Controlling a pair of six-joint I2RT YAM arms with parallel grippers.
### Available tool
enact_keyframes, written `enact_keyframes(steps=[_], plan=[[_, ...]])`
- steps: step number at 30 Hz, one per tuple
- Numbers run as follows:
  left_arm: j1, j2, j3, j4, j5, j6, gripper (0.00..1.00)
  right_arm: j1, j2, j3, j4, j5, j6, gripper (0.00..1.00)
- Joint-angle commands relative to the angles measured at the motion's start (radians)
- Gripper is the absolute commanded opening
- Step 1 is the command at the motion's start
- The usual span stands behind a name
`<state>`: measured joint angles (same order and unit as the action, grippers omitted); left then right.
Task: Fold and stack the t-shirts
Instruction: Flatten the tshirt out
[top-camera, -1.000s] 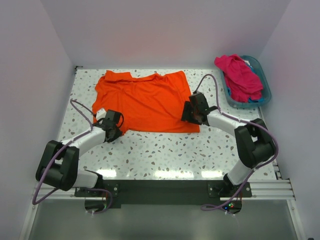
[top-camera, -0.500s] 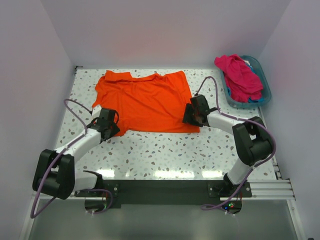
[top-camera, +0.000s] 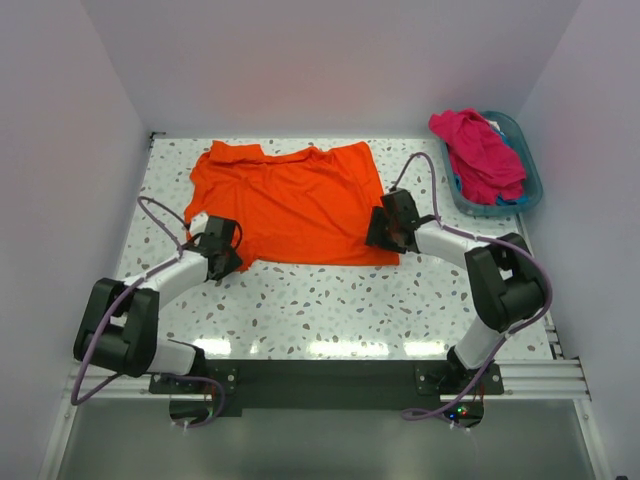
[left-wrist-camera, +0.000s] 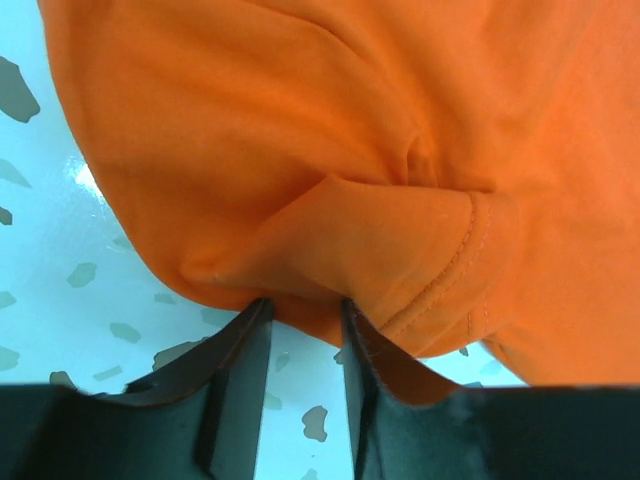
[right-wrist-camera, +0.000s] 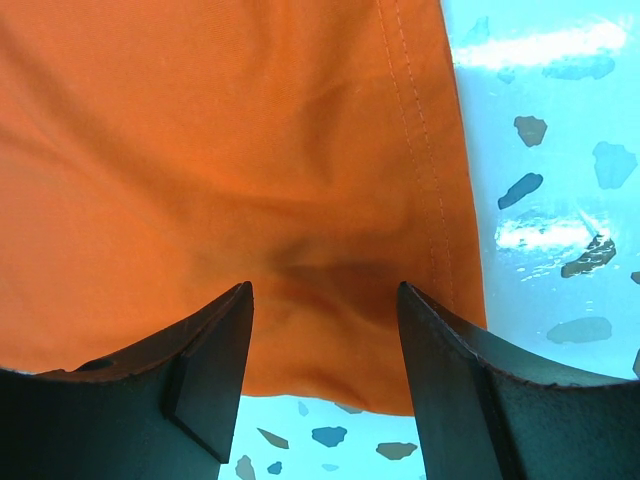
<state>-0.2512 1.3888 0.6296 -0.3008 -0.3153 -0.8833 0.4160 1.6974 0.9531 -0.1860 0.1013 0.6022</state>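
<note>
- bright orange cloth t-shirt (top-camera: 290, 205) lies spread flat on the white speckled tabletop (top-camera: 330, 300), in the far-left half. no fold is made yet.
- left gripper (left-wrist-camera: 305, 305) sits at the shirt's near-left corner. its jaws are drawn close, with a narrow gap. a puckered ridge of orange cloth with a stitched seam sits right at the tips. cannot tell whether the cloth is actually nipped or only bunched against them.
- right gripper (right-wrist-camera: 325, 290) is low over the near-right corner, just inside the stitched hem. its jaws are spread wide and straddle flat cloth, holding nothing.
- judgement: one claw at each near corner suggests the near edge is to be lifted evenly and carried over for a first fold. the right side reads as not yet ready.
- teal plastic basket (top-camera: 520, 185) stands at the far-right of the table, well apart from the orange shirt.
- it holds a heaped magenta-pink t-shirt (top-camera: 480, 150) spilling over the rim, with a sliver of blue fabric (top-camera: 510, 200) beneath.
- judgement: the basket garments are waiting and the stack is not begun.
</note>
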Motion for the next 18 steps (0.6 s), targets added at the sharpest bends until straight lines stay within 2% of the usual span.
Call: enact_keyframes(steps=[1, 9, 18], plan=[[-0.005, 0.038, 0.018, -0.017, -0.025, -0.019, 0.36, -0.013, 0.004, 0.001, 0.048, -0.005, -0.005, 0.63], [0.021, -0.026, 0.064, -0.116, -0.082, 0.041, 0.02, -0.052, 0.05, -0.008, 0.068, -0.038, 0.001, 0.62], [0.098, -0.177, 0.107, -0.259, -0.117, 0.101, 0.0, -0.092, 0.079, -0.011, 0.072, -0.058, -0.007, 0.6]])
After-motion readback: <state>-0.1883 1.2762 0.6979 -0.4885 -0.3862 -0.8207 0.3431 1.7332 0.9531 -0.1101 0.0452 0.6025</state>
